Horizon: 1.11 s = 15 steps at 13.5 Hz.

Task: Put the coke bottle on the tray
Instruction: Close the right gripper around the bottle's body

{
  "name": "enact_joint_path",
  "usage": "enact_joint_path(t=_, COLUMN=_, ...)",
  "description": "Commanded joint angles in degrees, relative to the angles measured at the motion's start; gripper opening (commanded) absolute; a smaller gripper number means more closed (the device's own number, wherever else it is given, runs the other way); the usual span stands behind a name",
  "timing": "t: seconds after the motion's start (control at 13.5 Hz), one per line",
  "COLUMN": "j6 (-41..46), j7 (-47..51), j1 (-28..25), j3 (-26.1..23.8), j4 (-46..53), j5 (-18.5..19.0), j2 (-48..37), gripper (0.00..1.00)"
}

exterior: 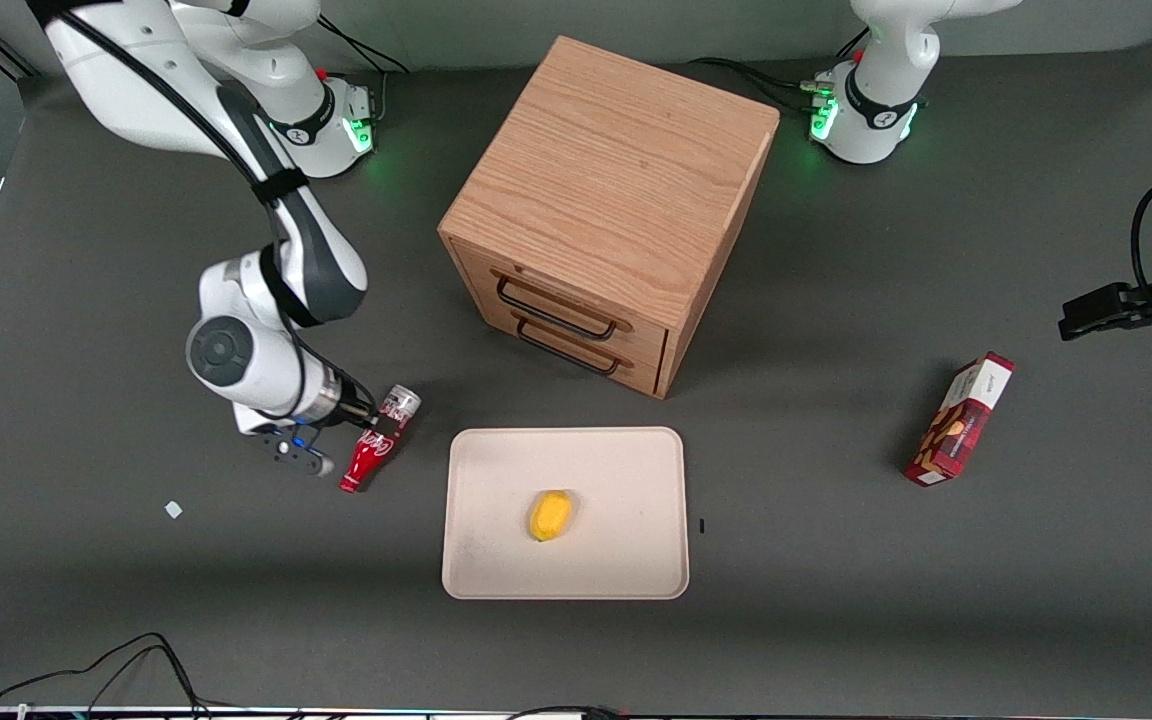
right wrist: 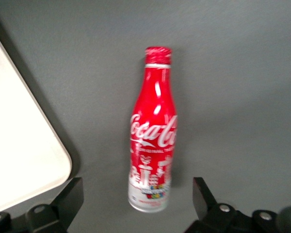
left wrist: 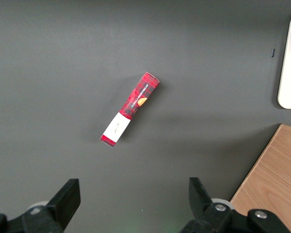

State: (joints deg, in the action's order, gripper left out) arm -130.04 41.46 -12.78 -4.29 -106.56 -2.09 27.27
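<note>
The coke bottle (exterior: 377, 441) lies on its side on the dark table, beside the tray (exterior: 616, 480) toward the working arm's end. Its silver-white wide end points to the drawer cabinet and its red neck to the front camera. In the right wrist view the bottle (right wrist: 153, 136) shows its white script logo, and a rounded corner of the tray (right wrist: 19, 136) lies beside it. My gripper (exterior: 361, 432) hangs well above the table, near the bottle's wide end. There the gripper (right wrist: 137, 187) is open, with both fingers still higher than the bottle and a gap between each finger and it.
A yellow rounded object (exterior: 550, 515) lies on the tray. A wooden drawer cabinet (exterior: 606, 210) stands just farther from the front camera than the tray. A red snack box (exterior: 961, 418) lies toward the parked arm's end. A small white scrap (exterior: 173, 509) lies near the working arm.
</note>
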Motion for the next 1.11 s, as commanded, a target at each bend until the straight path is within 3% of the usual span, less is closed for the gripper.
enact_joint_path(t=0.0, j6=-1.1, j7=2.3, j1=-1.1, j3=0.2, j4=3.2, j5=1.9, j2=5.1, gripper=1.0)
enact_joint_path(t=0.37, j6=-2.9, j7=2.4, j1=-0.8, j3=0.6, j4=2.8, j5=5.5, j2=8.8, gripper=1.0)
enact_joint_path(t=1.04, j6=-3.9, j7=2.8, j1=-1.0, j3=0.7, j4=2.8, j5=5.5, j2=9.8, gripper=1.0)
